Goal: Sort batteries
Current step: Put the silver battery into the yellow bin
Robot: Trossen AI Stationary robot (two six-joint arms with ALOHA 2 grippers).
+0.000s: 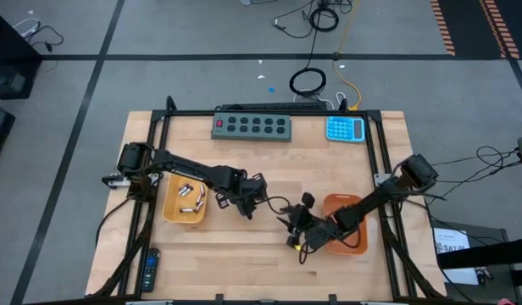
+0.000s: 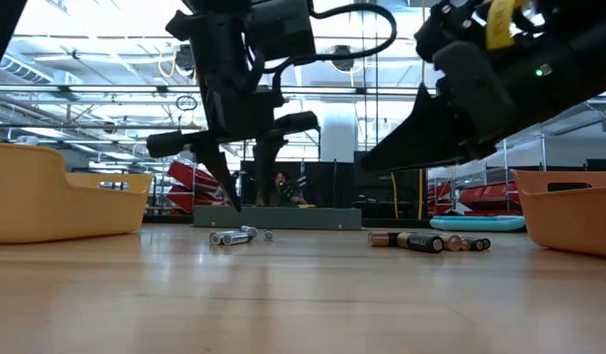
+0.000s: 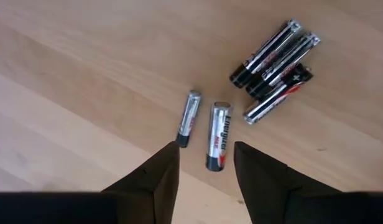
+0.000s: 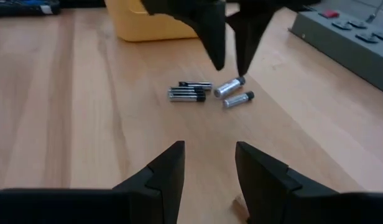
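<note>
Left gripper (image 3: 206, 163) hangs open over the thick silver battery (image 3: 219, 135). I'd straddle only that one. Right gripper (image 4: 210, 163) waits open, holding nothing.

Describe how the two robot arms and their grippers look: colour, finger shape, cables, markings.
Both arms are black. The left gripper and right gripper each have two dark, tapering fingers. Black cables loop along them. The right arm carries a yellow label and a small green light.

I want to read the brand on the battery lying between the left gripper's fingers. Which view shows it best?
The left wrist view: the silver battery fills the gap ahead of the open left gripper, its label readable. The right wrist view shows it small; in the low view I cannot single it out; in the high view the arm covers it.
</note>
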